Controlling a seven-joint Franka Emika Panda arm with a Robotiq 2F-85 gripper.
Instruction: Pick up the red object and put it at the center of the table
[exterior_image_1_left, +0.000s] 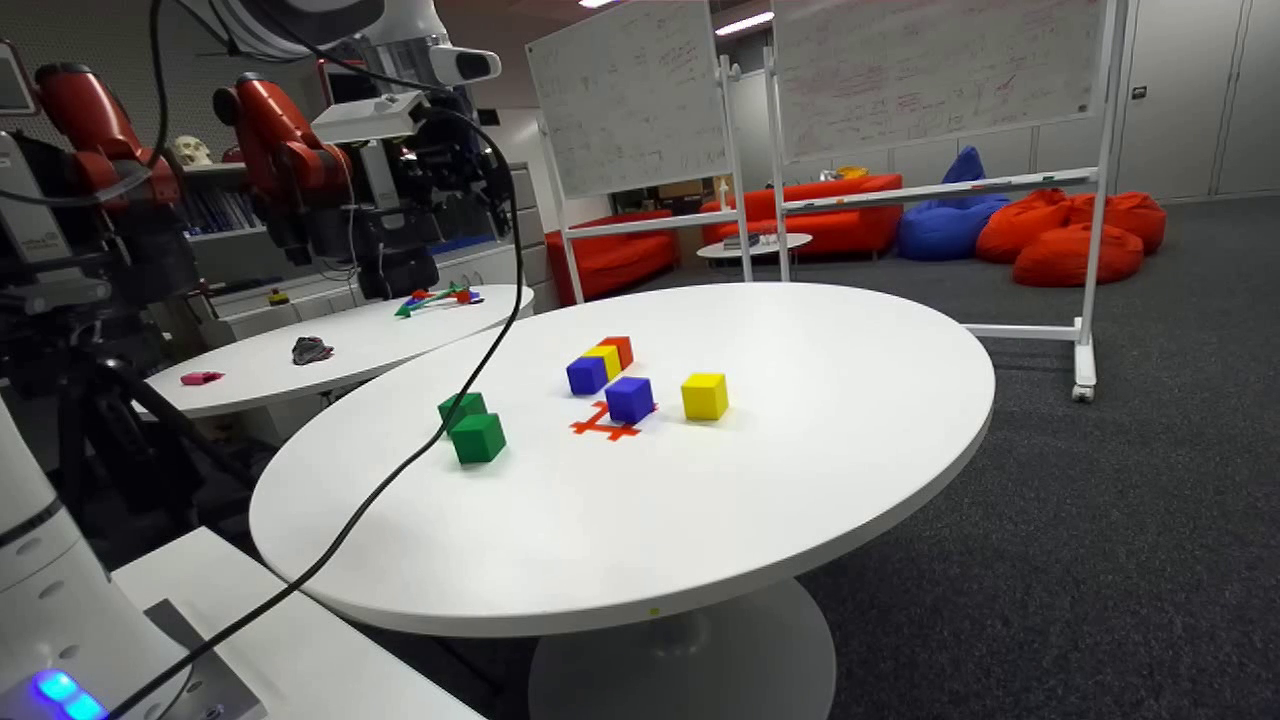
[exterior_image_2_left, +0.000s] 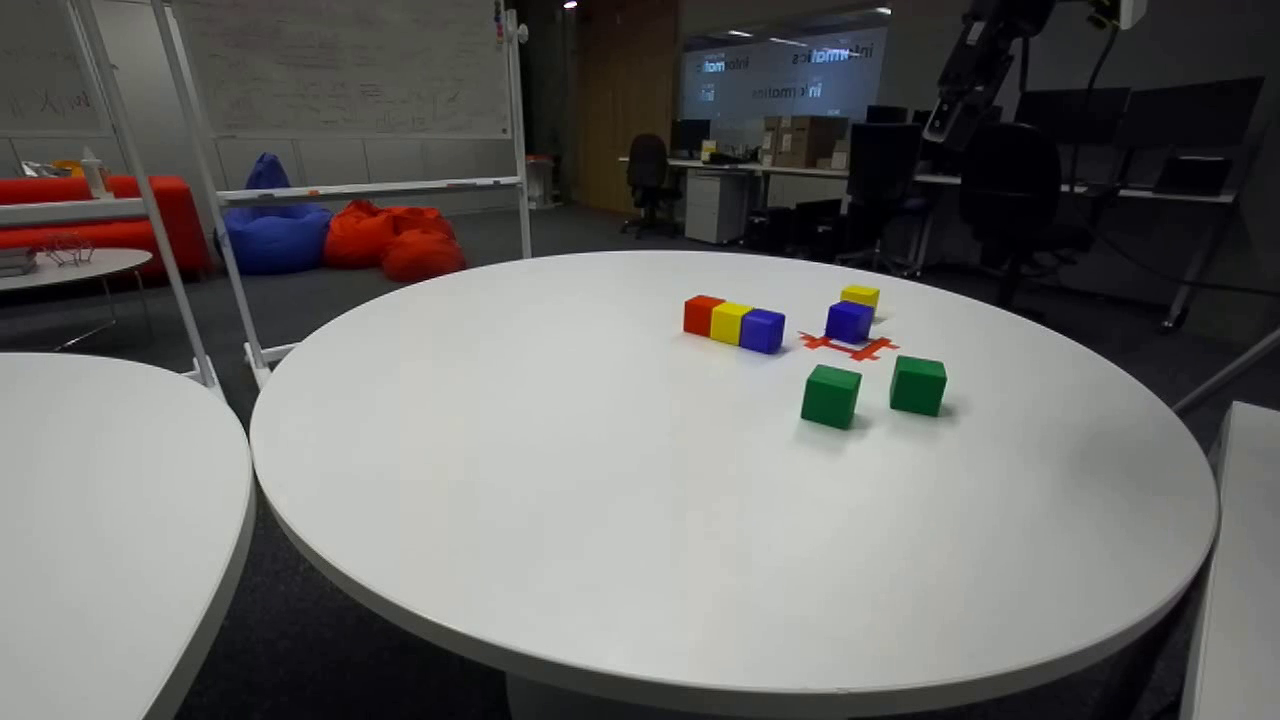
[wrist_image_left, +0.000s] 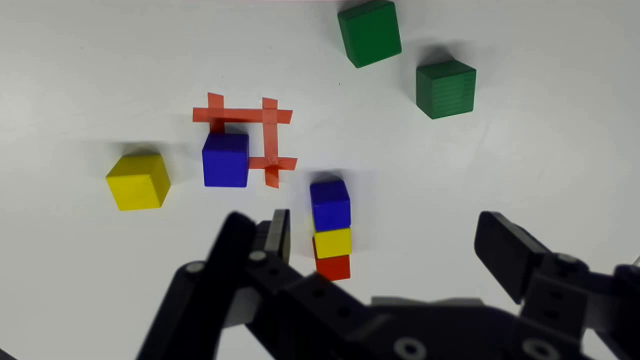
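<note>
One red cube (wrist_image_left: 333, 268) at the end of a row of three

Seven cubes stand on one round white worktop (exterior_image_2_left: 560, 500), in four colours. The single red cube, the task's own thing, forms one end of a straight row. Next to it comes one of two yellow cubes (wrist_image_left: 333, 243), and at the opposite end one of two blue cubes (wrist_image_left: 331, 206); neighbours in the row appear to touch. The row stands outside a square outline of red tape (wrist_image_left: 270, 137), made of four crossed strips. The second blue cube (wrist_image_left: 226, 161) covers one corner of that outline, and the second yellow cube (wrist_image_left: 138, 182) is just beside it, not touching. Two green cubes (wrist_image_left: 446, 90) stand near each other but apart.

The hand (wrist_image_left: 387, 235) is raised well above the cubes, its two fingers (wrist_image_left: 505, 255) spread wide. In the wrist view the row appears between them, closer to one finger than to the other.

Beyond the worktop, in an exterior view, are two whiteboards (exterior_image_1_left: 630, 110) on stands, three red beanbags (exterior_image_1_left: 1078, 255) and one blue beanbag (exterior_image_1_left: 950, 228) on the dark floor (exterior_image_1_left: 1100, 550).
</note>
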